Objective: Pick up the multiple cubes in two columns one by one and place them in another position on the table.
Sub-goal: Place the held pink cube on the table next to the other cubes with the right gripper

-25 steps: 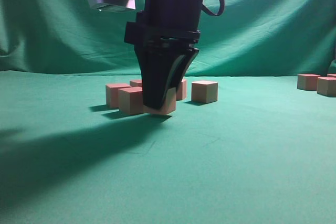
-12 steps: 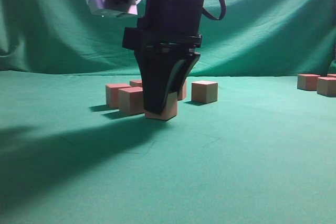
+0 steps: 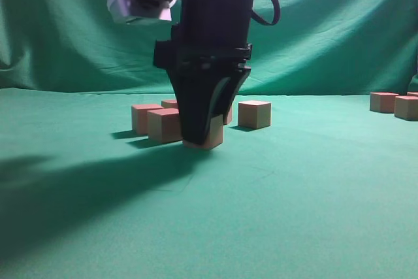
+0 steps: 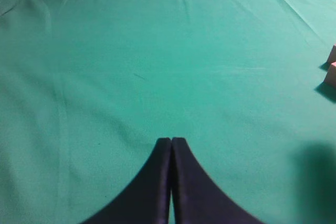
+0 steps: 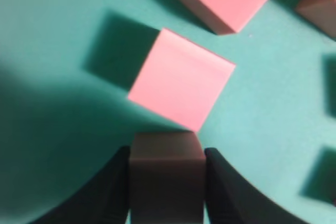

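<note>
Right gripper (image 3: pixel 202 136) clamps one cube (image 5: pixel 167 174) low over the green table (image 3: pixel 294 194).
Its jaws sit partly open, pressed on the cube's two sides; another cube (image 5: pixel 181 79) lies just ahead of the fingertips, more behind. The left gripper (image 4: pixel 171 142) is closed on nothing, two cubes (image 4: pixel 331 69) far to its right.
</note>
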`<state>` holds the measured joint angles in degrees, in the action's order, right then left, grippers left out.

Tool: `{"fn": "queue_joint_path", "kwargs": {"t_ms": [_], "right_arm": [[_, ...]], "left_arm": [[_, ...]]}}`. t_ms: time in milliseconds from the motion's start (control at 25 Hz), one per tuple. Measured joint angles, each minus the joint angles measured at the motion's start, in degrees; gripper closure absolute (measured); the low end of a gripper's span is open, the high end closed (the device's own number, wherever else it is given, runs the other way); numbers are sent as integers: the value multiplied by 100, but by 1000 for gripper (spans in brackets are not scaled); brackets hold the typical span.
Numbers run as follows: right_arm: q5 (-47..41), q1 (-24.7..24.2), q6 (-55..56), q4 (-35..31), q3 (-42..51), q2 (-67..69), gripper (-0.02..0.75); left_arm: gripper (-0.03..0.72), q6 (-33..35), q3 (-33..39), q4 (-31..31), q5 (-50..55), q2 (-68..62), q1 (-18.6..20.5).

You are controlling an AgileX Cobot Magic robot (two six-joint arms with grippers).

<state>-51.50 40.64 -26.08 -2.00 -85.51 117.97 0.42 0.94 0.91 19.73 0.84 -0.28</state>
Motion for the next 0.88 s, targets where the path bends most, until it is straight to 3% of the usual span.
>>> {"fn": "queue_joint_path", "kwargs": {"t_ms": [280, 440, 480, 880], "right_arm": [[57, 0, 154, 76, 0, 23, 229], [-135, 0, 220, 76, -139, 23, 233], [-245, 0, 233, 76, -252, 23, 192], [-1815, 0, 616, 99, -1977, 23, 207]], "left_arm": [[688, 0, 0, 0, 0, 0, 0], [688, 0, 0, 0, 0, 0, 0], [688, 0, 0, 0, 0, 0, 0], [688, 0, 0, 0, 0, 0, 0]]}}
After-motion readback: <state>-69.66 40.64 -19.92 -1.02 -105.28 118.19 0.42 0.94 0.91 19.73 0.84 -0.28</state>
